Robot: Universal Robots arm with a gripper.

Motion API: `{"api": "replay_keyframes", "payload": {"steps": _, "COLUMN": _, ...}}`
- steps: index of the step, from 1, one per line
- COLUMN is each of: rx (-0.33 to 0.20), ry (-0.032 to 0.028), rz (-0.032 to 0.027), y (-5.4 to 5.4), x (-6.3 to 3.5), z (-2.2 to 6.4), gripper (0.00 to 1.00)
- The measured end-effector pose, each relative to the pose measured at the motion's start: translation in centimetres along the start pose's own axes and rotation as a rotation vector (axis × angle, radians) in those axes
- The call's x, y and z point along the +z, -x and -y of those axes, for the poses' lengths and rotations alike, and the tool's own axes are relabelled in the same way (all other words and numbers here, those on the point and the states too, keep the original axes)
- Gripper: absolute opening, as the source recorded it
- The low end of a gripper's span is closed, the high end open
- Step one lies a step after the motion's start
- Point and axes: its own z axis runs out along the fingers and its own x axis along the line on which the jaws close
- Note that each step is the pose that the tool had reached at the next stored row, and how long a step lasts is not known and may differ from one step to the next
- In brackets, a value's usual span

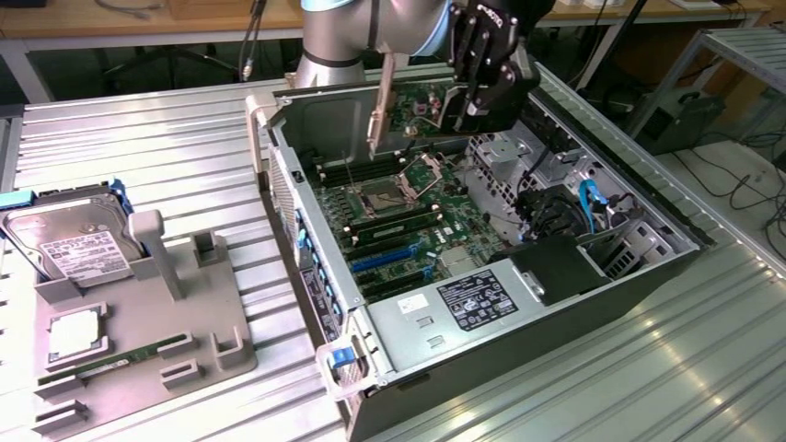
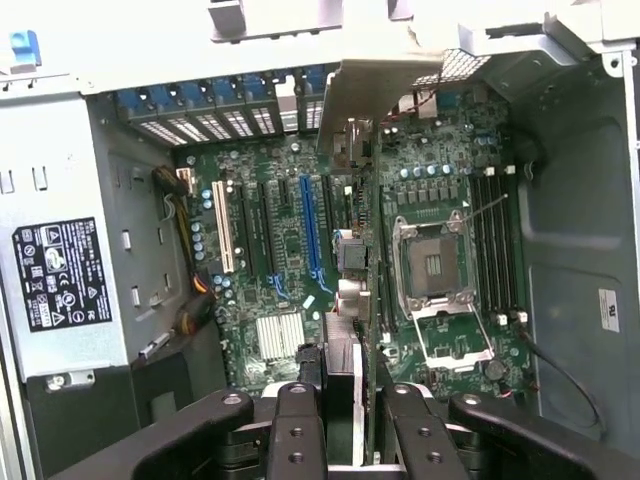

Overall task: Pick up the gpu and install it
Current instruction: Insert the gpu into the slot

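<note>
You have the open computer case (image 1: 639, 267) lying on the ribbed metal desk (image 1: 160, 157), its motherboard (image 1: 406, 207) facing up. One power supply (image 1: 479, 299) with a black label sits at the case's near end. At the exterior view's left, one grey holder tray (image 1: 135, 350) carries one hard drive (image 1: 74, 244) standing on edge, one processor (image 1: 74, 336) lying flat and one memory stick (image 1: 105, 366).

The arm (image 1: 356, 28) hangs over the far end of the case. Its pincer (image 1: 473, 115) is clamped on the gpu (image 1: 424, 97), which it holds above the motherboard, clear of the slots. You see the gpu as a green circuit card held on edge, its silver bracket (image 1: 381, 106) at the end toward the exterior view's left. From the wrist, the card (image 2: 368, 300) runs edge-on between the fingers (image 2: 300, 420).
</note>
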Motion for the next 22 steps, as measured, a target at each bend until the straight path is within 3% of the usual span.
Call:
{"api": "replay_keyframes", "payload": {"steps": 7, "rx": -0.096, "ry": 0.002, "rz": -0.002, "y": 0.0, "x": 0.07, "z": 0.0, "gripper": 0.28}}
{"api": "replay_keyframes", "payload": {"steps": 22, "rx": -0.103, "ry": 0.0022, "rz": -0.0021, "y": -0.02, "x": 0.94, "z": 0.02, "gripper": 0.28}}
